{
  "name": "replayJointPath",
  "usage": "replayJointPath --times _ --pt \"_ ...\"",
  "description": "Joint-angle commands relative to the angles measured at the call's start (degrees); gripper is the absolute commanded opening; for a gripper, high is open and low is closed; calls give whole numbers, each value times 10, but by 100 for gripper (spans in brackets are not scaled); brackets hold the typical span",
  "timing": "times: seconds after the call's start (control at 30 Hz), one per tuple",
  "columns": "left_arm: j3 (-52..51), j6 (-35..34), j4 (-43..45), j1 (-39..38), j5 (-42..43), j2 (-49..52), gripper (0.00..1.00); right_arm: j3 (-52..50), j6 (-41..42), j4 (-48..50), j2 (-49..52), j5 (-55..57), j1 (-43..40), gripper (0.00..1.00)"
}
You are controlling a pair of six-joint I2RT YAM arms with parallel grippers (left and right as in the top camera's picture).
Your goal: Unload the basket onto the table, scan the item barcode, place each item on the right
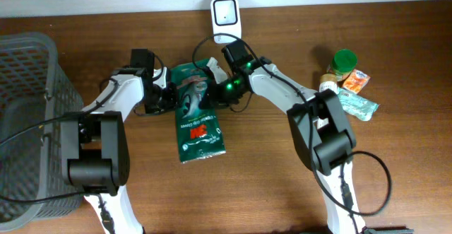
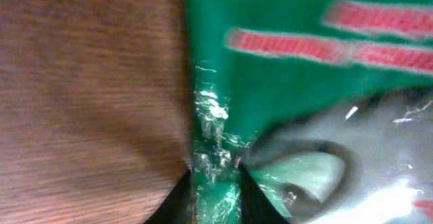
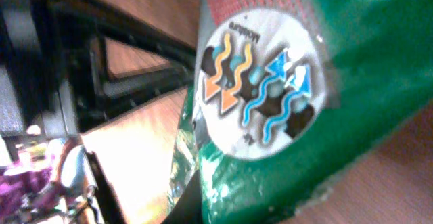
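The item is a green foil bag point(image 1: 198, 124) partly raised off the wooden table point(image 1: 282, 191), its printed face up; no barcode shows in any view. A white scanner point(image 1: 226, 13) stands at the back edge, just beyond the bag. My left gripper point(image 1: 168, 97) is at the bag's left edge. In the left wrist view its jaws point(image 2: 216, 198) stand slightly apart with the bag's crimped edge point(image 2: 215, 136) between them. My right gripper point(image 1: 216, 92) is shut on the bag's right side, the foil point(image 3: 352, 116) filling the right wrist view at the jaws point(image 3: 226, 204).
A grey plastic basket point(image 1: 28, 107) fills the left side of the table. At the right stand a green-capped bottle point(image 1: 344, 62), an orange packet point(image 1: 355, 82) and a teal packet point(image 1: 359, 105). Cables trail from both arms.
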Motion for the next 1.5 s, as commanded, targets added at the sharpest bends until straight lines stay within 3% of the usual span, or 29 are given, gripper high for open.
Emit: replayJointPath --times 0.0,0.03,0.1,0.23,0.37,0.43,0.7,0.83,1.0,1.1,1.2,1.37,1.47 --pt "21 17 -23 26 -30 21 44 14 -69 -41 -105 110 -6 4" --pt "27 17 -25 32 -30 18 57 14 -72 -54 -126 149 -6 4" --pt "28 17 -23 43 -30 14 62 14 -74 -76 -172 240 -6 4" --pt "29 17 -24 62 -30 14 61 14 -75 -137 -247 453 -5 4" --pt "29 17 -22 64 -30 14 60 13 -68 -253 -260 734 7 4" --pt "29 17 -18 64 -30 14 60 13 -68 -309 -246 765 6 4" --pt "29 17 -7 64 -30 14 58 12 -49 -310 -128 762 37 4" --pt "29 17 -6 64 -30 14 58 13 -57 -266 -86 685 84 6" --pt "29 17 -3 64 -29 14 57 63 -155 -238 -89 423 106 36" --pt "32 17 -5 64 -23 14 54 118 -160 -282 -89 377 79 53" --pt "43 30 -10 64 13 7 48 163 -145 -324 -89 345 29 56" --pt "47 73 11 41 148 -21 51 157 -146 -351 -87 263 -85 63" --pt "47 73 48 1 155 -21 50 129 -146 -345 -87 256 -125 63"
